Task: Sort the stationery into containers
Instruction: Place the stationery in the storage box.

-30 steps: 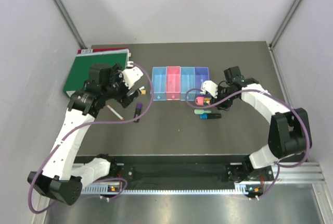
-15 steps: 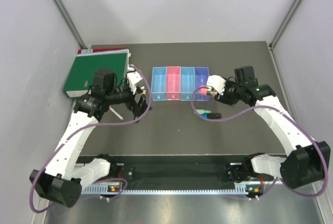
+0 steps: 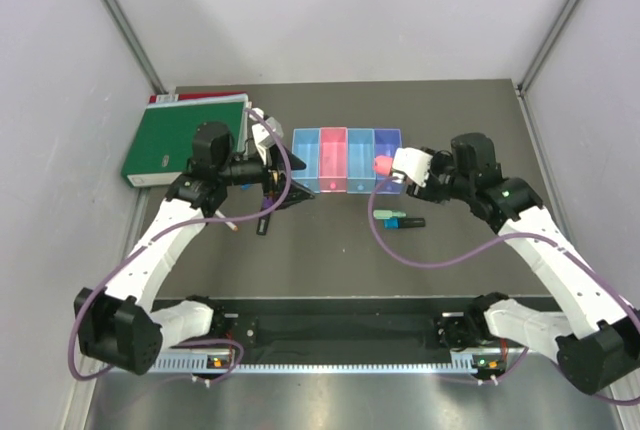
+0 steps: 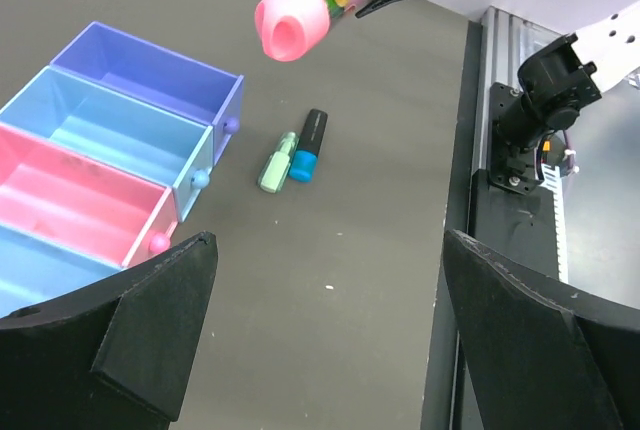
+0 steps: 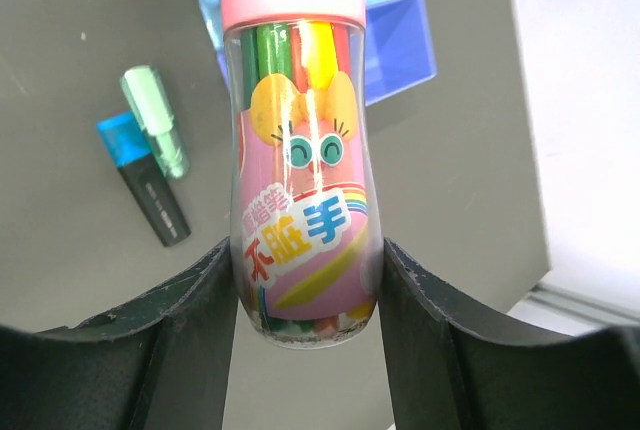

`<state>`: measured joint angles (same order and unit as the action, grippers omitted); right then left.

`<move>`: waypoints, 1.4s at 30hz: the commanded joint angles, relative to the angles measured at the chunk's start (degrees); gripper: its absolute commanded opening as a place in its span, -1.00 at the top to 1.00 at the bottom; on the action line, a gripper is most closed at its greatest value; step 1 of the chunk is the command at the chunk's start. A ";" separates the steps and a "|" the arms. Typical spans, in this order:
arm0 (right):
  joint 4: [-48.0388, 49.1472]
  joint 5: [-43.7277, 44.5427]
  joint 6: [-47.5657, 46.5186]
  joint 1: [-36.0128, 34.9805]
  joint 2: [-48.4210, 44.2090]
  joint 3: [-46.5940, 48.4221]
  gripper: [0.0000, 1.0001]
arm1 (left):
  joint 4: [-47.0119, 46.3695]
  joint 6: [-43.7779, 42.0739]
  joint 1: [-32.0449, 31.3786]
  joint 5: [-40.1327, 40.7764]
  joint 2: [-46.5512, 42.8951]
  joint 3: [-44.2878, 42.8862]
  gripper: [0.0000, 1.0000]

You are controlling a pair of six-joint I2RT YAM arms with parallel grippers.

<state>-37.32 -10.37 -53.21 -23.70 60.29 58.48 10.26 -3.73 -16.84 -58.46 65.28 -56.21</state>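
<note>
- Two markers lie nearest the arm bases, right of centre on the table (image 3: pixel 330 270): a green marker (image 3: pixel 387 214) and a black marker (image 3: pixel 406 222) with a blue cap, just beside each other.
- At about the same depth on the left, a white pen (image 3: pixel 222 216) and a dark marker (image 3: pixel 265 218) with a purple end lie apart from each other. Both are partly under the left arm.
- Farther in, the left gripper (image 3: pixel 284 183) hangs just left of the bins, its jaws spread wide with nothing between them.
- Level with it, the right gripper (image 5: pixel 305 250) is clamped on the lower body of a pink-capped tube (image 5: pixel 300 150) with coloured sticks inside.
- That tube is held up off the table, its cap pointing toward the bins. From above, the cap overlaps the right end of the row; which compartment it is over cannot be told.
- Beyond stand four narrow bins (image 3: pixel 345 135) joined in a row: light blue, pink, light blue, purple-blue.
- Farthest back, a green binder (image 3: pixel 180 135) lies flat at the far left.
</note>
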 commanded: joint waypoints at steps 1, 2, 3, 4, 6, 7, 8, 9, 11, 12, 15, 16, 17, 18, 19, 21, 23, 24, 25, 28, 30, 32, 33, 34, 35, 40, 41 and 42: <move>6.38 2.72 1.36 -3.79 -3.60 1.47 0.84 | -9.73 1.88 -0.38 -5.17 3.18 0.04 -0.98; 7.51 3.42 1.18 -4.41 -4.39 1.29 0.84 | -11.04 1.88 -0.39 -5.61 3.71 0.13 -0.98; 8.13 4.91 1.01 -5.38 -4.65 1.11 0.84 | -11.92 2.14 -0.39 -5.88 3.98 0.30 -0.98; 8.75 5.70 0.48 -7.04 -4.92 0.59 0.84 | -14.02 2.49 -0.56 -6.31 4.33 0.57 -0.98; 11.03 8.07 -0.14 -8.81 -5.88 -0.20 0.84 | -14.83 2.41 -0.82 -6.58 4.51 1.10 -0.98; 11.91 8.96 -1.10 -10.64 -6.15 -1.34 0.84 | -14.83 2.15 -1.26 -7.28 5.03 0.92 -0.98; 13.66 9.92 -1.71 -11.71 -6.50 -1.96 0.84 | -15.01 2.06 -1.26 -7.89 5.38 0.49 -0.98; 14.64 11.85 -2.24 -12.67 -6.76 -2.57 0.84 | -15.36 2.06 -1.35 -8.60 5.74 0.31 -0.98; 17.70 13.61 -3.39 -15.49 -7.12 -4.42 0.85 | -18.15 2.93 -1.53 -9.74 6.70 -0.04 -0.98; 18.50 15.02 -3.65 -17.41 -7.03 -4.86 0.84 | -18.87 3.54 -1.70 -9.83 7.32 -0.22 -0.98; 21.93 17.74 -4.44 -20.84 -6.51 -6.36 0.84 | -19.14 3.55 -2.49 -10.62 8.63 -1.80 -0.98; 22.81 18.36 -4.97 -21.73 -6.33 -6.88 0.84 | -18.96 3.46 -2.76 -10.80 9.08 -2.24 -0.98; 24.65 19.15 -5.06 -22.43 -5.81 -7.06 0.84 | -18.53 3.46 -2.93 -10.89 9.34 -3.11 -0.98; 25.45 20.29 -5.06 -23.40 -5.45 -7.06 0.84 | -17.91 3.55 -3.20 -11.24 9.95 -3.47 -0.98; 26.59 20.48 -4.71 -23.58 -5.01 -6.71 0.84 | -17.73 3.55 -3.46 -11.24 10.13 -3.82 -0.98; 27.47 21.00 -4.53 -24.10 -4.83 -6.62 0.85 | -17.03 2.24 -3.81 -11.68 10.66 -3.82 -0.98; 29.14 21.44 -5.06 -24.55 -5.10 -7.15 0.86 | -16.59 0.22 -4.16 -11.77 10.92 -3.74 -0.98; 29.49 21.97 -5.50 -24.98 -5.18 -7.41 0.87 | -16.59 -0.22 -4.34 -12.03 11.45 -3.82 -0.98; 30.54 22.32 -6.20 -25.25 -5.53 -8.02 0.87 | -16.24 -0.58 -4.43 -12.21 11.71 -4.00 -0.98; 32.56 23.02 -7.43 -26.39 -6.15 -9.25 0.88 | -16.24 -1.63 -4.95 -12.65 12.77 -4.70 -0.98; 33.71 24.34 -7.96 -27.53 -6.15 -9.78 0.88 | -16.24 -2.42 -5.31 -12.82 13.64 -5.23 -0.98; 35.29 24.96 -8.84 -28.06 -5.98 -10.49 0.88 | -16.50 -2.78 -5.39 -13.61 14.44 -6.19 -0.98; 35.73 25.40 -9.10 -28.59 -6.06 -10.66 0.88 | -17.11 -2.52 -5.48 -14.14 15.31 -6.37 -0.97; 36.70 25.66 -9.36 -28.68 -5.98 -11.19 0.88 | -17.29 -2.25 -5.40 -14.32 15.75 -7.07 -0.96; 36.88 25.84 -9.45 -28.94 -5.89 -11.28 0.88 | -17.55 -1.99 -5.48 -14.49 16.11 -7.42 -0.96; 38.72 26.45 -9.89 -29.82 -5.27 -11.81 0.88 | -17.82 -1.90 -5.75 -14.93 18.13 -9.53 -0.92; 38.99 26.37 -9.98 -30.00 -5.19 -11.90 0.88 | -17.91 -1.72 -5.75 -15.11 18.31 -9.54 -0.90; 39.16 26.54 -10.16 -30.17 -5.10 -11.98 0.88 | -18.26 -1.64 -5.83 -15.37 18.57 -9.54 -0.89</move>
<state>-5.13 14.39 -62.43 -52.47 55.59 46.48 -4.67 -4.60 -22.24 -70.81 83.20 -63.13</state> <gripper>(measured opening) 0.519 0.954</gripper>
